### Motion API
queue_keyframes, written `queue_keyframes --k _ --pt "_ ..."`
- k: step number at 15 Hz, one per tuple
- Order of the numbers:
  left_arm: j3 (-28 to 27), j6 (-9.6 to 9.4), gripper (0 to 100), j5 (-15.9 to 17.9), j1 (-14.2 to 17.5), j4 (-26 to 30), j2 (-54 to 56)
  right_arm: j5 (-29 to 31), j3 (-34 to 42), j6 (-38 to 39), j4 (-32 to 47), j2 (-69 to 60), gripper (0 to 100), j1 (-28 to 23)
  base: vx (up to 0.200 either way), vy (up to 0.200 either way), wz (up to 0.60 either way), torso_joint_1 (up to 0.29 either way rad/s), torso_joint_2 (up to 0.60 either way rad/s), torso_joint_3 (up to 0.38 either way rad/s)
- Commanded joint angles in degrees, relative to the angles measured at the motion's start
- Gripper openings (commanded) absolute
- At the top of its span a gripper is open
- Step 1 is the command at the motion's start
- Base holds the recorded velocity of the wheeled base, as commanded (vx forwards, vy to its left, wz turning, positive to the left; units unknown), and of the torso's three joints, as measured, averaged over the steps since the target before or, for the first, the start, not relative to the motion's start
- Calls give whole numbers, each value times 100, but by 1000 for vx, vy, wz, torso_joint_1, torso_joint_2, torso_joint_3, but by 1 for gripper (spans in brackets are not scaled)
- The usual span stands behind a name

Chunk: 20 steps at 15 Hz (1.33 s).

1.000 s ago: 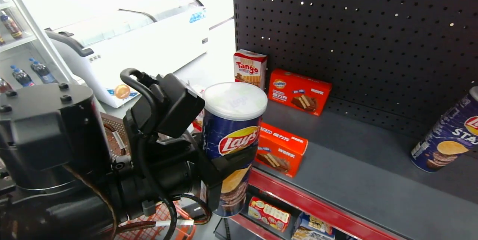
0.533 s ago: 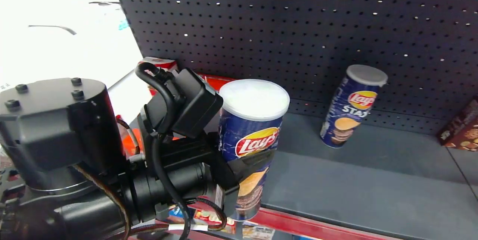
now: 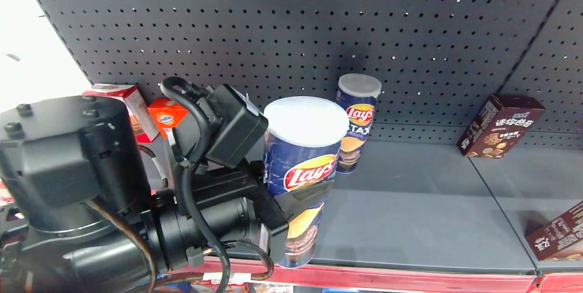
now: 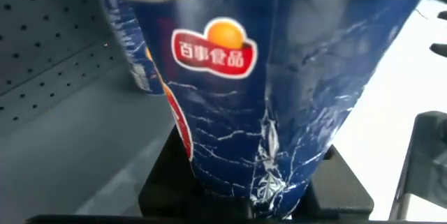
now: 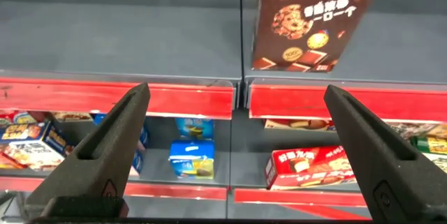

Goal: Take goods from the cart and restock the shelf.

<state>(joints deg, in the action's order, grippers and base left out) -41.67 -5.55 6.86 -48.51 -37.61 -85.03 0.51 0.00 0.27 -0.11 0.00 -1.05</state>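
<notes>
**Chip canister held upright at the shelf's front edge**

Holds the blue chip canister (image 3: 304, 156) in the left claw (image 3: 291, 211), clamped around the middle of the body, lid up and label outward. Keeps it vertical, most likely so as to set it down flat on its base. Carries it at the front edge of the shelf (image 3: 410, 202), left of the middle, apparently not yet resting there; hard to say whether over the edge or just before it.

Aims, by the look of it, at the bare stretch in front of the matching canister (image 3: 358, 120), which stands at the back edge against the pegboard (image 3: 273, 24): like beside like. Leaves the orange box (image 3: 167, 117) near the back left corner and the leaning brown cookie box (image 3: 498, 126) toward the back right well apart from that spot.

Keeps the right claw (image 5: 237, 91) spread wide and empty, low before the red front rail (image 5: 174, 98), seemingly parked out of the way.

Calls for care on release: tall and narrow, so prone to tip if let go tilted.
</notes>
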Motion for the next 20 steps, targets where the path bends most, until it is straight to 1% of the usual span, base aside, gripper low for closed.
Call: queue_keyframes --k 1,2,5,10,12,13,14,17,18,19,20 --pt "18 1 0 -1 17 -1 39 10 0 0 2 0 100 8 0 0 0 0 0 0" --pt "18 1 0 -1 17 -1 39 2 0 0 2 0 100 8 0 0 -600 7 2 2" --pt "18 10 0 -1 25 -1 39 2 0 0 2 0 100 8 0 0 0 0 0 0" --pt "18 317 0 8 43 -1 83 2 0 0 2 0 100 17 0 0 0 0 0 0" --pt "115 317 0 26 219 -10 197 2 0 0 11 0 100 8 0 0 0 0 0 0" --pt "212 317 0 52 236 -10 259 2 -9 -44 11 0 100 8 0 0 0 0 0 0" --pt "282 317 0 96 289 -10 320 10 -18 -299 11 0 100 8 0 0 0 0 0 0" --pt "467 326 0 254 439 -10 549 2 -9 -326 -7 0 100 8 0 0 0 0 0 0" --pt "510 317 0 298 570 -10 619 -86 -413 -282 29 62 100 17 0 0 0 0 0 0" --pt "510 317 0 333 614 -10 689 -201 -1696 -88 125 1081 100 87 0 0 0 0 0 0" --pt "493 317 0 324 641 -18 698 -218 -2145 79 248 1969 100 175 0 0 0 0 0 0"
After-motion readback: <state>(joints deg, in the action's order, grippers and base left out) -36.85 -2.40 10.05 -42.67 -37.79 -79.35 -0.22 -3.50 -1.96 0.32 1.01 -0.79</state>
